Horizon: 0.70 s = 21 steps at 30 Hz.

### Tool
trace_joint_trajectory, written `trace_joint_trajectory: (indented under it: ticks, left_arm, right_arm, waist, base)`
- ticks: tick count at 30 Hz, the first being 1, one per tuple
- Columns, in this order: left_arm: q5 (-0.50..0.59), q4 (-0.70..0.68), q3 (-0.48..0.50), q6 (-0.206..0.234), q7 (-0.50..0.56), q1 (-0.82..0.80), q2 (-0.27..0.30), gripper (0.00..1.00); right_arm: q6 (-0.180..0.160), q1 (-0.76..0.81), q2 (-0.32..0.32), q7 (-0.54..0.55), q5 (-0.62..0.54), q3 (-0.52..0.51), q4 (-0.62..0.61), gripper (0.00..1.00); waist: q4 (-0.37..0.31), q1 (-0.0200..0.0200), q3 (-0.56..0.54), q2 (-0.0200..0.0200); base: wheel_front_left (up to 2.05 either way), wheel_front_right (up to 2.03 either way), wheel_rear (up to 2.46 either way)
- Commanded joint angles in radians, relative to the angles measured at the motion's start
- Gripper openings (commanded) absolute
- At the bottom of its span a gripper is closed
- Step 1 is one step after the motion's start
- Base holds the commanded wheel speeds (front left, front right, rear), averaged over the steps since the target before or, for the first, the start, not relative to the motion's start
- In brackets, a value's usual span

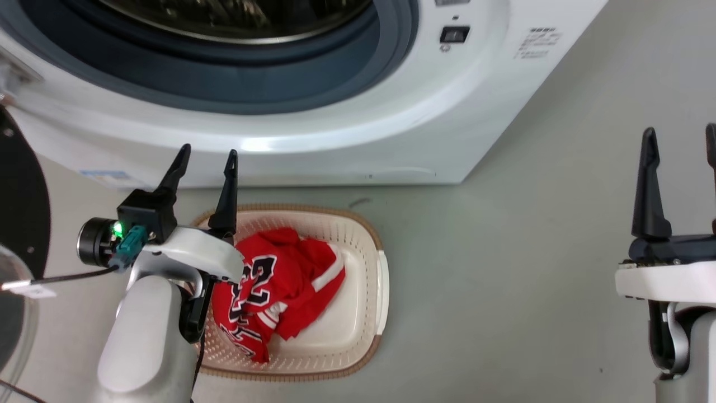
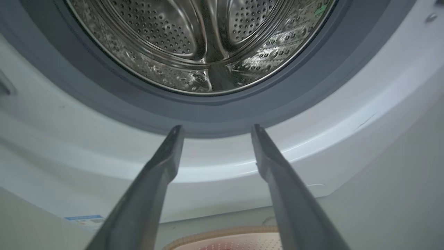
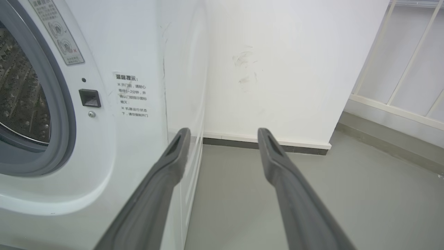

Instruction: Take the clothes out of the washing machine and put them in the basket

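The red clothes point(image 1: 279, 285), a jersey with the number 23 among them, lie bunched in the cream basket point(image 1: 372, 246) on the floor before the washing machine point(image 1: 347, 112). My left gripper point(image 1: 207, 154) hovers open over the basket's left rim, fingers pointing at the machine. In the left wrist view that left gripper point(image 2: 215, 129) frames the steel drum point(image 2: 201, 41), where no cloth shows; the basket rim point(image 2: 222, 233) peeks at the bottom. My right gripper point(image 1: 679, 134) stands open at the far right above bare floor. The right gripper point(image 3: 223, 131) points past the washing machine's front corner point(image 3: 138, 86).
The round glass door point(image 1: 19, 235) hangs open at the far left beside my left arm. A white wall point(image 3: 277, 69) stands behind the machine, with a railing point(image 3: 399, 69) to its right. Grey floor point(image 1: 503, 268) stretches between basket and right arm.
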Motion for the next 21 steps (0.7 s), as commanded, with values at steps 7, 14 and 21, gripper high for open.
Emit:
trace_joint_trajectory:
  ticks: [7,14,21]
  left_arm:
    - [0.032,-0.202,0.046,0.001,-0.002,0.141,-0.028,1.0]
    - [0.048,-0.37,0.117,0.056,-0.002,0.338,-0.087,1.0]
    - [0.087,-0.446,0.128,0.095,-0.002,0.498,-0.11,1.0]
  right_arm:
    - [-0.001,0.072,0.0,-0.002,0.011,-0.023,0.022,1.0]
    - [-0.001,0.16,0.0,-0.002,0.046,0.007,0.017,1.0]
    - [-0.001,0.254,0.0,-0.002,0.071,0.041,0.023,1.0]
  waist:
    - [0.0,0.0001,-0.19,0.0]
    - [-0.012,0.0001,-0.303,0.0]
    - [-0.01,0.0001,-0.395,0.0]
  base:
    - [0.0,0.0,0.0]
    - [0.0,0.0,0.0]
    - [0.0,0.0,0.0]
